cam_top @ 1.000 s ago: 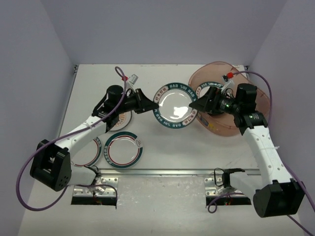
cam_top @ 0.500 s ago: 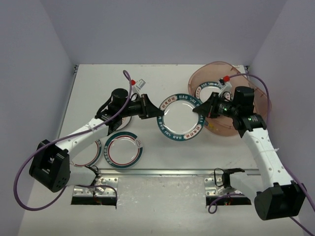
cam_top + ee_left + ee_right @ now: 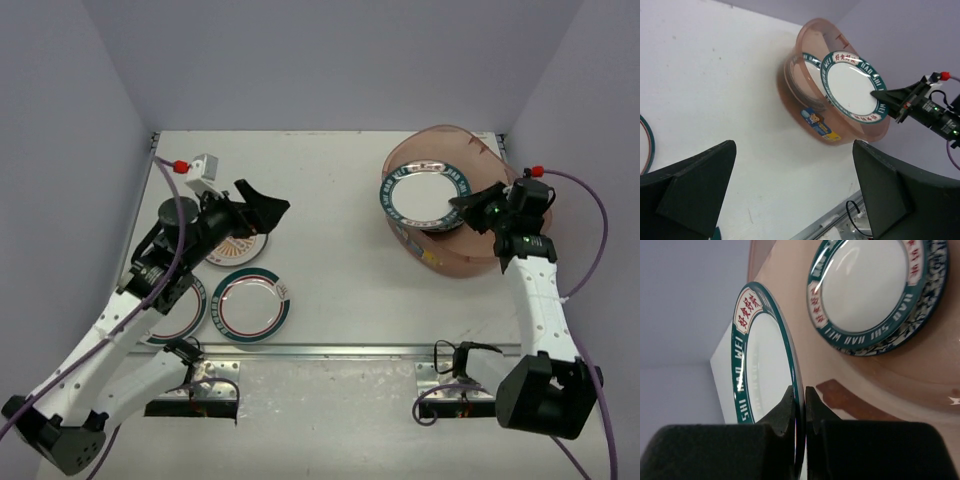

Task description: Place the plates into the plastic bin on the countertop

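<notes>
Plate pinched by its rim in my right gripper over the bin; next I should lower and release. Left gripper gapes empty.

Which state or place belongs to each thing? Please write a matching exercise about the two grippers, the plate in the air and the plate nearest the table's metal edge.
Things:
1. left gripper
2. right gripper
3. lettered plate tilted above the plastic bin
4. teal-rimmed plate nearest the metal edge

States or places:
A. lies flat on the countertop
B. jaws wide open, holding nothing
C. held by its rim
D. jaws shut on a plate's rim

Pairs: 1-B; 2-D; 3-C; 4-A
</notes>
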Tool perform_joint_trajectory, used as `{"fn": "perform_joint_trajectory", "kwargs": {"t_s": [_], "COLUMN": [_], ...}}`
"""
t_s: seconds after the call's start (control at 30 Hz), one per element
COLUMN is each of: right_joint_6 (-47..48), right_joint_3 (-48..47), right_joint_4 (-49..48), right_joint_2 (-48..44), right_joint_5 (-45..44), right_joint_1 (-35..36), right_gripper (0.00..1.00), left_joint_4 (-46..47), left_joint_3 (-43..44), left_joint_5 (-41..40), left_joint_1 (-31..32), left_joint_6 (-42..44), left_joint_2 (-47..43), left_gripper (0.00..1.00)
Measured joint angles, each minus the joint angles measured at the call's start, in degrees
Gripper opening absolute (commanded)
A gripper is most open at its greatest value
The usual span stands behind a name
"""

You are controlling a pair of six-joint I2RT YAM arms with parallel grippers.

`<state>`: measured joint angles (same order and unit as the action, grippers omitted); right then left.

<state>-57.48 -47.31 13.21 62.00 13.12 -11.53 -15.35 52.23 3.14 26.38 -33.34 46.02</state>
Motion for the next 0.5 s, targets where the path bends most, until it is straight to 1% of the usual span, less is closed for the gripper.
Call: {"fn": "perform_joint_trajectory", "kwargs": {"t_s": [0.13,0.23,0.33,0.43,0.47,0.5], "right_joint_6": [-10.2,-15.4,-19.2,-20.9,-20.8,-20.6], "right_joint_3": [2.2,2.7,2.9,3.5,3.4,3.3], "right_joint_4": [-5.1,-9.1,-11.8,-14.3,-15.0,-15.5], "right_joint_2": [3.3,8.1,12.7,16.5,17.8,19.3], "right_joint_5": [-10.3,-15.8,-20.8,-24.0,-24.3,-24.4], "right_joint_1": [0.2,0.8,1.3,1.6,1.6,1.6], "right_gripper": [0.0,0.0,0.0,0.01,0.02,0.12], "left_joint_4": [-4.9,-8.3,-11.5,-14.4,-14.8,-15.0], "left_joint_3": [0.4,-0.1,-1.8,-3.7,-4.4,-5.3], "left_joint_5": [-1.8,-2.7,-3.5,-3.9,-4.0,-4.0], "left_joint_1": [0.0,0.0,0.0,0.0,0.0,0.0], "left_joint_6": [3.6,6.5,8.9,10.7,11.1,11.5], "left_joint_2": [-6.0,-7.8,-8.3,-10.0,-10.7,-11.3], "left_gripper": [1.0,1.0,1.0,1.0,1.0,1.0]}}
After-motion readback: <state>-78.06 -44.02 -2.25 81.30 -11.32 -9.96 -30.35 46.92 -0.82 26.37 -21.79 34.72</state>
